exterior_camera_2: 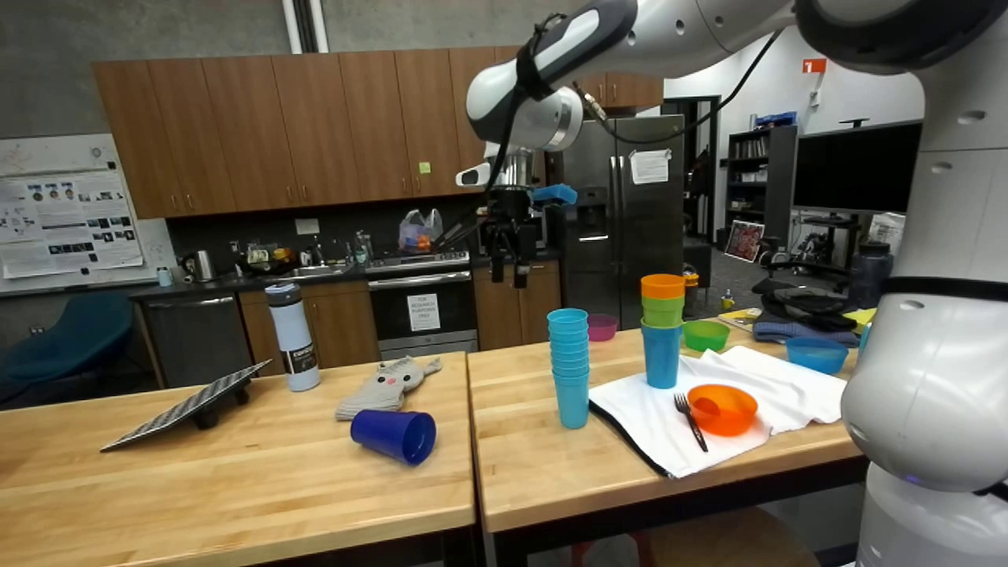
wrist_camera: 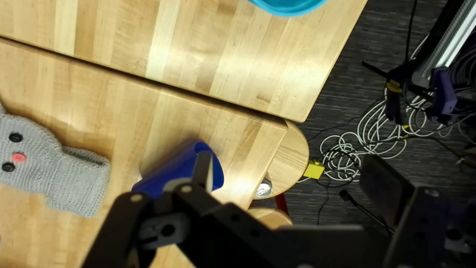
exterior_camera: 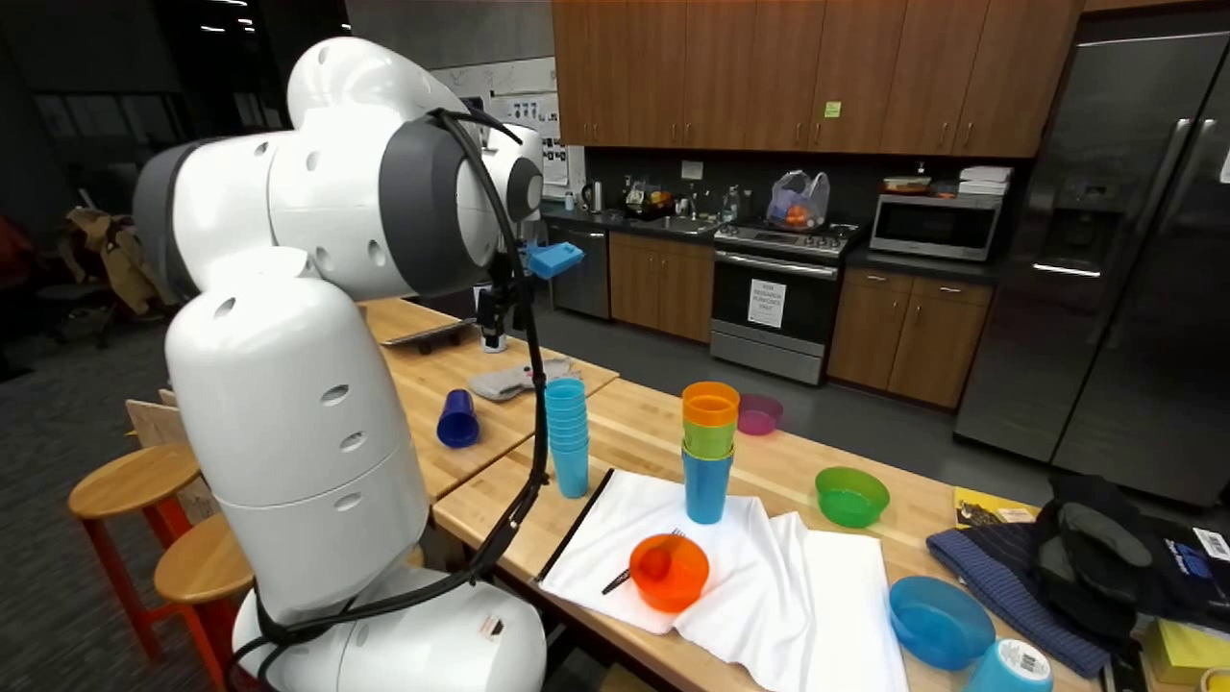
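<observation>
My gripper (exterior_camera_2: pixel 509 276) hangs in the air above the tabletops, pointing down, with nothing in its grasp. In the wrist view the gripper (wrist_camera: pixel 293 178) is open, its fingers wide apart. One finger (wrist_camera: pixel 203 169) overlaps a dark blue cup (wrist_camera: pixel 167 174) in that picture; in an exterior view this cup (exterior_camera_2: pixel 386 435) lies on its side well below. Beside it is a grey knitted piece (wrist_camera: pixel 74 163) with button eyes and a pink nose. A tall stack of light blue cups (exterior_camera_2: pixel 570 358) stands across the table seam; only a rim (wrist_camera: pixel 288 7) shows in the wrist view.
A blue, green and orange cup stack (exterior_camera_2: pixel 661 346) stands on a white cloth (exterior_camera_2: pixel 630 402), near an orange bowl (exterior_camera_2: pixel 723 409) and dark fork (exterior_camera_2: pixel 691 425). A pale bottle (exterior_camera_2: pixel 293 339) and tilted patterned panel (exterior_camera_2: pixel 189 405) occupy the left table. Green (exterior_camera: pixel 851 497) and blue bowls (exterior_camera: pixel 940 623) sit farther along.
</observation>
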### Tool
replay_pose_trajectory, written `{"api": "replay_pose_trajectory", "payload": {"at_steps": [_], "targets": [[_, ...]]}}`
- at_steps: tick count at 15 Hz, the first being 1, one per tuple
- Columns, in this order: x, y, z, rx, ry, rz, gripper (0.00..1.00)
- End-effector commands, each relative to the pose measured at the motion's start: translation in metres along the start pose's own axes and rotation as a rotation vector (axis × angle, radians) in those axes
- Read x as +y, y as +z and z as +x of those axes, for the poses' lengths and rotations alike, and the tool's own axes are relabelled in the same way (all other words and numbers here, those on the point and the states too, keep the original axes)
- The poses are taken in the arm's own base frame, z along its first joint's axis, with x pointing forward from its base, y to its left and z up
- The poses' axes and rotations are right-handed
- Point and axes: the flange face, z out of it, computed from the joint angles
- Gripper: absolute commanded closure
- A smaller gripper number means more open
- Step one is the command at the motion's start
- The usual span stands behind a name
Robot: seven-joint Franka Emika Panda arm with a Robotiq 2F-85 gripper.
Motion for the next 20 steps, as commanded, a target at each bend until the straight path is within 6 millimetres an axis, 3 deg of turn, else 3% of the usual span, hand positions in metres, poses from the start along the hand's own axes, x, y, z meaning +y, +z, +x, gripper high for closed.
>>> {"api": "replay_pose_trajectory", "payload": {"at_steps": [1,7,20], "targets": [[0.006,0.031,0.018,0.025,0.033,0.03,0.0],[0.02,0.091,0.057,0.098,0.12,0.072,0.0],[0.037,0.146,0.096,0.07,0.18,0.011,0.0]]}}
